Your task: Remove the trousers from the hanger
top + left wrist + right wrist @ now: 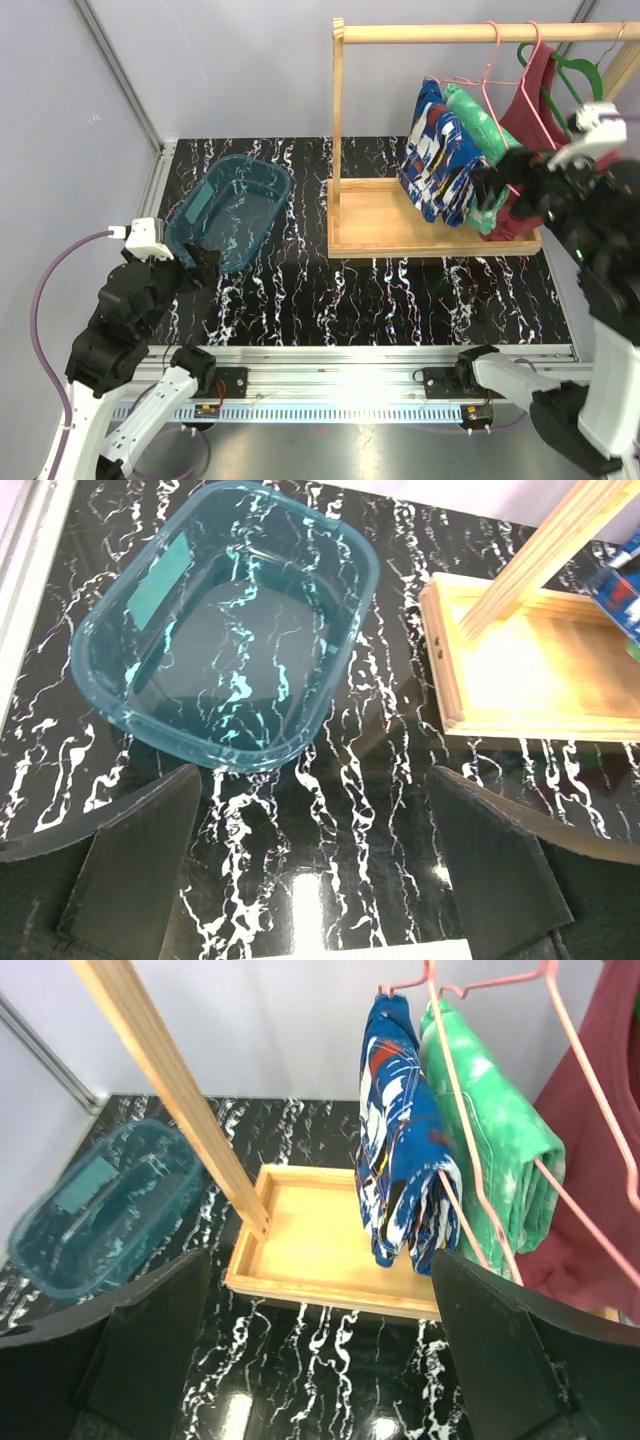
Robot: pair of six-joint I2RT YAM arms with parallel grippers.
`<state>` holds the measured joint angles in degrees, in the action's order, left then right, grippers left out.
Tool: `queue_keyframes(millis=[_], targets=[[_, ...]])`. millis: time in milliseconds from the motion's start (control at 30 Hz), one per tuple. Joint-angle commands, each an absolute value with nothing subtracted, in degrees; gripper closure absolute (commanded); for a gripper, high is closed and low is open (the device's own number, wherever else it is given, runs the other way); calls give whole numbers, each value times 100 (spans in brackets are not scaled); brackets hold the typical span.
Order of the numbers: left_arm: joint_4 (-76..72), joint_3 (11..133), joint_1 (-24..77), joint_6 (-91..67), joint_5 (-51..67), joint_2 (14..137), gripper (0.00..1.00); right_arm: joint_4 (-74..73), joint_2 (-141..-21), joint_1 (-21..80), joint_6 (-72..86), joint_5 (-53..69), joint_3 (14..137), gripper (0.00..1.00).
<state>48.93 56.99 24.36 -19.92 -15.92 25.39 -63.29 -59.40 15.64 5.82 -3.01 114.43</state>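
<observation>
The blue trousers [400, 1150], printed in white, red and yellow, hang folded over the lower bar of one of the pink hangers [462, 1130]. The green trousers [495, 1150] are pressed against them on their 3 o'clock side, and the dark red tank top [600, 1130] comes next along the wooden rail [450, 33]. In the top view the whole cluster sits toward 2 o'clock of the table [400, 290], above the rack's wooden base tray [375, 215]. Both garments look light, limp and thick where doubled, so they should slide off a thin wire bar with little pull. They would likely sag and bunch once free, and the hanger may swing or tip if tugged sideways. The hanging lower fold of the blue pair, the nearer one, looks the best place to pinch, taking both layers together and drawing them toward 6 o'clock. The right gripper [318, 1270] is raised to the height of the garments and pointed at them from their 4 o'clock side. Its jaws are spread wide and hold nothing; the wrist view shows the blue fold just ahead between the fingers, not yet touched. The left gripper [312, 780] is likewise spread and empty. It is held well above the surface at 8 o'clock of the table, aimed at the teal bin [230, 630] at 10 o'clock, well apart from the rack.
</observation>
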Motion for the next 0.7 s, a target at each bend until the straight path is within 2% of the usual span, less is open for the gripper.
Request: queue_keyframes(millis=[0,67,400,500,567,600,633,667], targets=[[4544,6011,2461,-1916,-1284,2715,1,-6504,-6731,1591,255,-367,12135,1],[4553,6073,2461,-1907,-1170,2759,1,-6530,-7143,1600,158,-974,12339,3],[4500,6038,2461,-1881,-791,2944,1,-6170,-8024,1363,-220,-1959,12533,5],[4474,5933,2461,-1907,-747,2944,1,-6091,-8121,1082,-150,-1855,12437,5],[4456,5889,2461,-1916,-730,2944,1,-6073,-8147,906,-141,-1338,12358,8],[4439,5854,2461,-1925,-721,2944,1,-6091,-8165,844,-123,-1127,12305,14],[4430,5845,2461,-1934,-703,2944,1,-6100,-8182,792,-106,-655,12305,32],[4421,5845,2461,-1934,-677,2953,1,-6108,-8226,678,-79,-459,12313,39]])
